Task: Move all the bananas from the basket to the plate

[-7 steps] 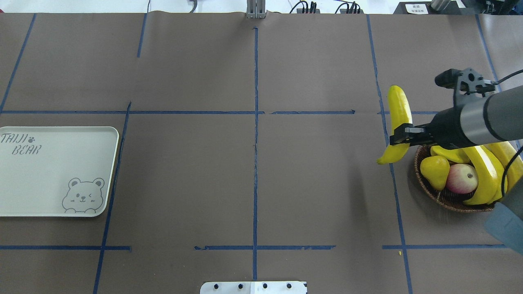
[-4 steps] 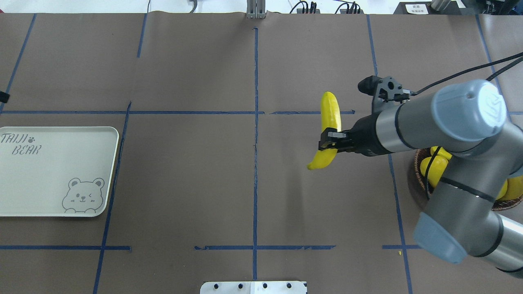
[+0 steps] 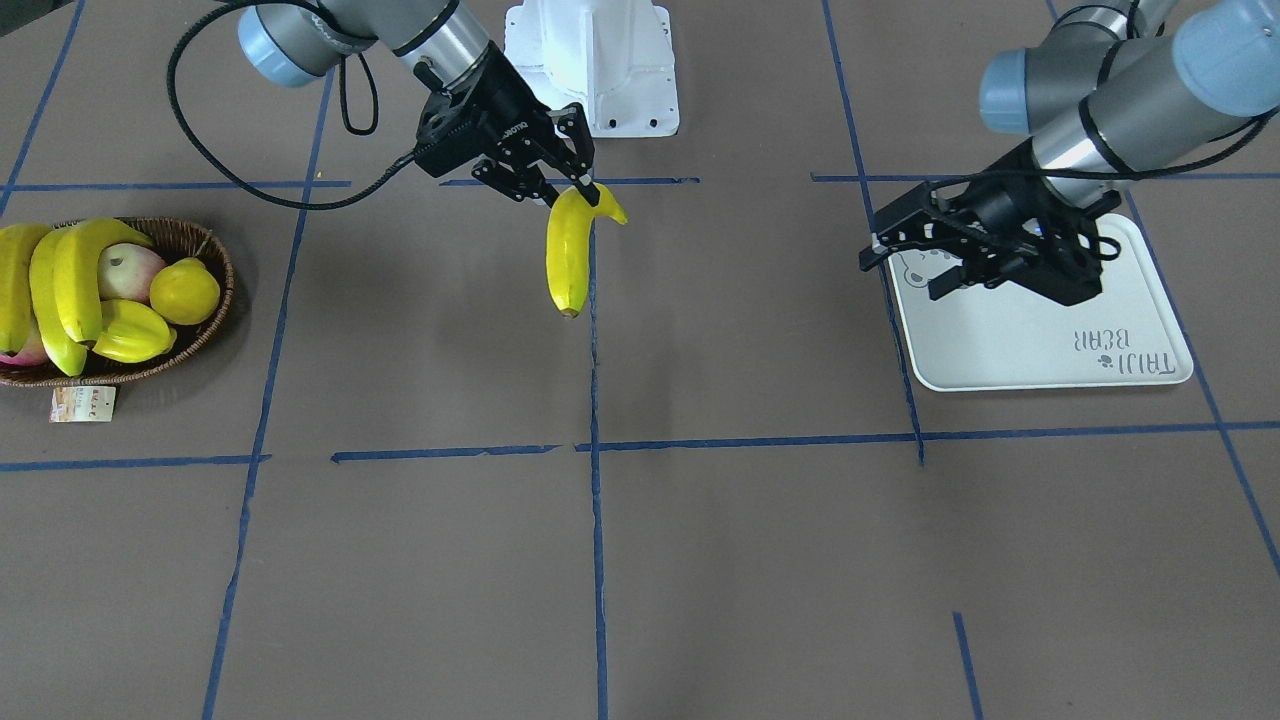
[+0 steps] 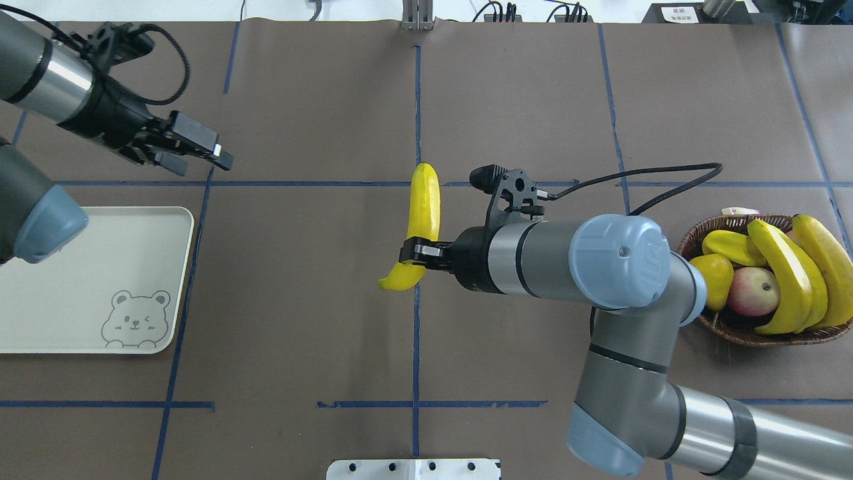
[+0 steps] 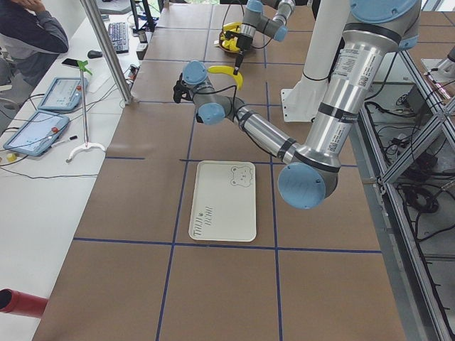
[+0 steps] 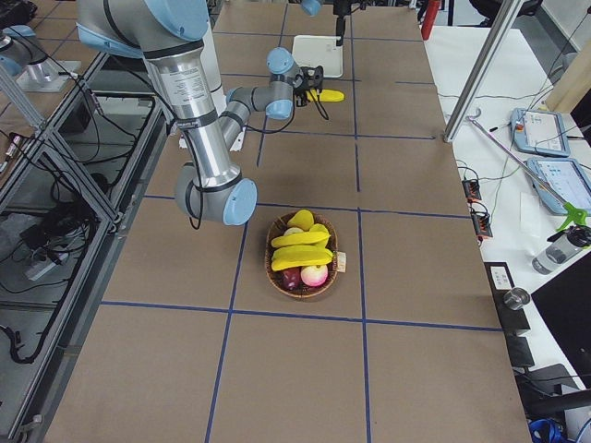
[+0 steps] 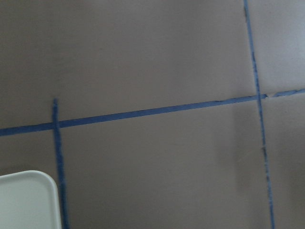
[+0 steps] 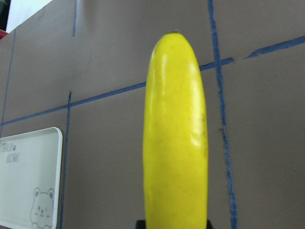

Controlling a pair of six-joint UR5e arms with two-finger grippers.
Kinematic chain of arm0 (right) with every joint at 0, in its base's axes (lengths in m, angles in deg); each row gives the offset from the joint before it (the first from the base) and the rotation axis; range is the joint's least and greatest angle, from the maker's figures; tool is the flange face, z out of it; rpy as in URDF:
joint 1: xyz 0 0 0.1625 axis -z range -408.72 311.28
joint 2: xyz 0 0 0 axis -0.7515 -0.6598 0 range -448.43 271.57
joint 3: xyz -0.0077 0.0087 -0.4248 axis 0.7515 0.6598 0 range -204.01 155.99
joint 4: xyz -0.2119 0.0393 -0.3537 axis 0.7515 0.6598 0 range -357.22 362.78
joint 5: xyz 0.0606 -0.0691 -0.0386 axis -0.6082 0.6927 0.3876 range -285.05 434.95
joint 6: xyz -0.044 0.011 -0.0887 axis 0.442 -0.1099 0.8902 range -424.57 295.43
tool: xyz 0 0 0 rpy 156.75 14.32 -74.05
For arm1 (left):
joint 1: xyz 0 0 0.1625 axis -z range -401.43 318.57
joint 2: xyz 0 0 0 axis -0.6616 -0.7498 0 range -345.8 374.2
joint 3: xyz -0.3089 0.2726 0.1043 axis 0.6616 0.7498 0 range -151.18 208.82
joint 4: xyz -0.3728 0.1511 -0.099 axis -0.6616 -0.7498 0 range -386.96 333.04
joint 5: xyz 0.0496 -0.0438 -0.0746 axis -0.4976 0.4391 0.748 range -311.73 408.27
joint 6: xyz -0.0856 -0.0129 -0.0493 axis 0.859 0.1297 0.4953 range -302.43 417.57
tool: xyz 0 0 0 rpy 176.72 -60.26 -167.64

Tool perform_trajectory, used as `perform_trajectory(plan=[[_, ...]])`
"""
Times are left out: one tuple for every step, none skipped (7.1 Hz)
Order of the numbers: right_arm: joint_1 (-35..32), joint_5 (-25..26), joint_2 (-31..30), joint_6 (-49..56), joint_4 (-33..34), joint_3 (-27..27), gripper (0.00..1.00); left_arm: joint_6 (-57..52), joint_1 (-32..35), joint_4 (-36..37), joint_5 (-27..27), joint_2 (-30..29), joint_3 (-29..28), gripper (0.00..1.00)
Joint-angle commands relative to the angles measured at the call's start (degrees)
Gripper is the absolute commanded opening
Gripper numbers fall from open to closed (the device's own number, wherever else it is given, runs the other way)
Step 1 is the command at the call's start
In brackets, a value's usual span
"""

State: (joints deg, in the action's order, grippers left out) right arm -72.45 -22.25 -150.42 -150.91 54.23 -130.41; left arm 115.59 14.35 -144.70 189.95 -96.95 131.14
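My right gripper (image 4: 416, 254) is shut on the stem end of a glossy yellow banana (image 4: 424, 210), which hangs above the table's centre line (image 3: 568, 250) and fills the right wrist view (image 8: 175, 138). Further bananas (image 4: 788, 280) lie in the brown wicker basket (image 4: 733, 328) at the right, also seen in the front-facing view (image 3: 65, 285). The pale plate (image 4: 66, 300) with its bear drawing lies bare at the left (image 3: 1010, 345). My left gripper (image 4: 198, 155) hovers open and empty beyond the plate's far corner (image 3: 908, 266).
A red-yellow apple (image 4: 753, 291), a yellow pear (image 4: 710, 280) and a starfruit (image 4: 732, 245) share the basket. A paper tag (image 3: 83, 403) lies by its rim. The white robot base (image 3: 592, 70) stands at the table's robot side. A person (image 5: 28, 28) sits at a side bench.
My right arm has carried the banana leftward from beside the basket to the table's centre line. My left arm has come into view above the plate's far corner.
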Motion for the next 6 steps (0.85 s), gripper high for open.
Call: perform_trajectory(plan=[[2.02, 2.79, 4.66, -0.32, -6.81, 6.45, 0.11, 5.32, -4.70, -0.56, -0.08, -5.46, -0.55, 1.00], [3.07, 4.28, 5.64, -0.32, -6.80, 6.46, 0.11, 6.04, -6.80, -1.08, -2.17, -6.61, -0.46, 1.00], [3.43, 4.82, 6.00, -0.41, -6.80, 6.46, 0.11, 6.22, -8.74, -1.00, -5.58, -7.23, -0.46, 1.00], [3.60, 4.91, 6.09, -0.49, -6.80, 6.46, 0.11, 7.79, -9.54, -1.09, -5.70, -7.67, -0.46, 1.00], [3.78, 4.91, 6.35, -0.49, -6.80, 6.46, 0.12, 10.50, -11.11, -1.09, -5.88, -9.07, -0.46, 1.00], [3.96, 4.91, 6.53, -0.49, -6.72, 6.46, 0.13, 12.36, -12.09, -1.09, -8.32, -9.95, -0.46, 1.00]])
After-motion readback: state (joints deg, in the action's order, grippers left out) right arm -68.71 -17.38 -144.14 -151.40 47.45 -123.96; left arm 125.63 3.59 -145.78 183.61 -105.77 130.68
